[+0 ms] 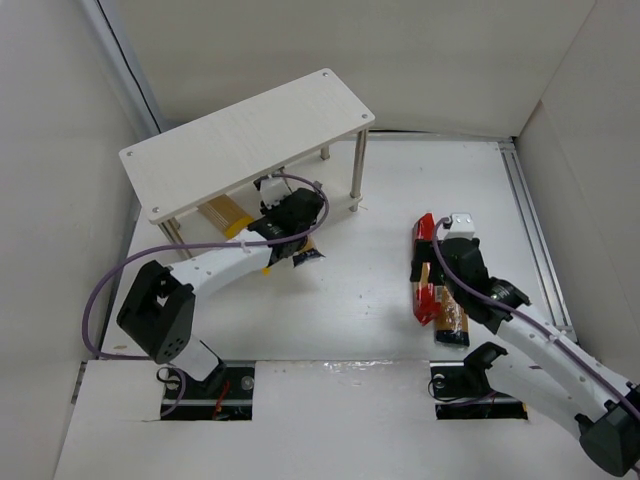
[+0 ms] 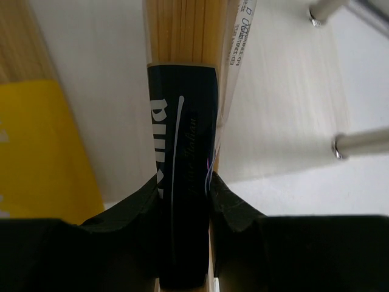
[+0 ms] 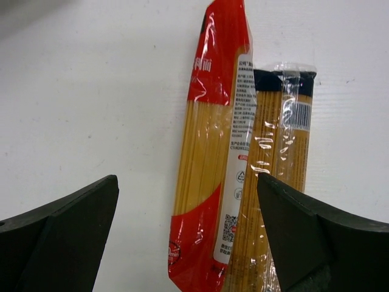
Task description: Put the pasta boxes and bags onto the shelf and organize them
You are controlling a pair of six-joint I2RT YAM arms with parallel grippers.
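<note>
My left gripper (image 2: 185, 182) is shut on the golden-brown spaghetti pack with a dark label (image 2: 182, 115). In the top view it (image 1: 287, 232) holds this pack (image 1: 309, 256) at the front edge of the white shelf (image 1: 250, 125), the pack pointing under the board. A spaghetti pack with a yellow end (image 1: 224, 212) lies on the shelf's lower board, and it shows left of the held pack in the left wrist view (image 2: 36, 152). My right gripper (image 3: 187, 182) is open above the red-ended clear bag (image 3: 209, 146) and the orange-brown pack with dark ends (image 3: 282, 164), which lie side by side.
Thin silver shelf legs (image 2: 361, 143) stand just right of the held pack. In the top view the red-ended bag (image 1: 424, 272) and the orange-brown pack (image 1: 452, 322) lie at the right, under my right gripper (image 1: 447, 240). White walls enclose the table.
</note>
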